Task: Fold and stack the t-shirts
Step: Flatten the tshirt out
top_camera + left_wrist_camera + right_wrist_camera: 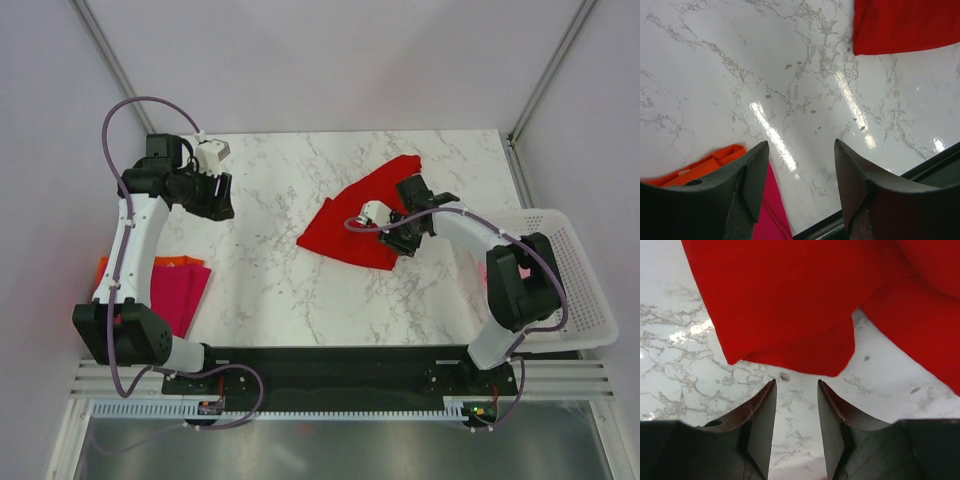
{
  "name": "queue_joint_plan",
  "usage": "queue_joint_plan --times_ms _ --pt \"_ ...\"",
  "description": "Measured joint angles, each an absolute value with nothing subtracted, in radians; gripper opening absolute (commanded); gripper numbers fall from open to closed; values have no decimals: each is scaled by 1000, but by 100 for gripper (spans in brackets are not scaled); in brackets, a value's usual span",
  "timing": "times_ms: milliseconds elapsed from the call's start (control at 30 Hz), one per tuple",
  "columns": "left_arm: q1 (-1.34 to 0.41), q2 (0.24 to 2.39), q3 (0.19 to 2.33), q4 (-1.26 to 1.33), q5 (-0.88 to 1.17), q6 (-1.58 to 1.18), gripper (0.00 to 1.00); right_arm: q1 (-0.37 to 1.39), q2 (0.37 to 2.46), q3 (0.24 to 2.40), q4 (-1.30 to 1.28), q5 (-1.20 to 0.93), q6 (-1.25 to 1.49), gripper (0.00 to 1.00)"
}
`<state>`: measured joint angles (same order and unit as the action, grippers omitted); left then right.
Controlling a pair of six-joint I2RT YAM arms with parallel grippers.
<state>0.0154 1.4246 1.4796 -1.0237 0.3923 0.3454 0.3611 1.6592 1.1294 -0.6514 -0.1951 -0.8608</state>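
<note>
Three t-shirts on the desk [270, 285]: one red t-shirt [345, 225] right of centre; one magenta t-shirt [180, 295] touching one orange t-shirt [702, 165] at the left edge; left pincer [801, 142] apart, empty; right pincer [797, 382] apart, empty, beside the red one.

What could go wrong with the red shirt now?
The right gripper is open at the edge of the red t-shirt, holding nothing. The shirt lies crooked, so a fold could come out lopsided. The left gripper hangs open over bare table, far away, so one-sided pulling might just drag the shirt.
</note>
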Motion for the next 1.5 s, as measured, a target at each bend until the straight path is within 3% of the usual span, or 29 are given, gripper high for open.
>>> queue_joint_plan --times_ms 67,167,200,333,667,833,933,967,1000,1133,1367,1500 --pt "15 1425 1480 -1024 390 346 62 361 1709 1155 -652 -219 -844 45" --pt "15 1425 1480 -1024 376 346 62 361 1763 1188 -652 -242 -826 32" --pt "15 1425 1480 -1024 371 346 62 361 1773 1196 -651 -247 -822 20" --pt "16 1425 1479 -1024 364 347 62 361 1796 1236 -679 -270 -809 0" --pt "17 1449 1479 -1023 363 348 62 414 1708 1339 -852 -374 -786 0" --pt "17 1466 1479 -1024 363 349 63 471 1675 1610 -1015 -464 -758 0" --pt "17 1471 1483 -1024 363 350 63 491 1672 1823 -1061 -505 -724 27" --pt "17 1474 1487 -1023 363 350 62 493 1661 1874 -1056 -514 -719 34" --pt "17 1479 1492 -1023 363 350 62 493 1649 1885 -1054 -515 -715 34" --pt "17 1485 1505 -1023 363 350 63 493 1605 1753 -1058 -509 -731 38" --pt "17 1485 1513 -1023 363 354 63 495 1627 1235 -1017 -439 -766 39" --pt "17 1485 1513 -1023 361 354 63 512 1611 1123 -952 -385 -770 39"
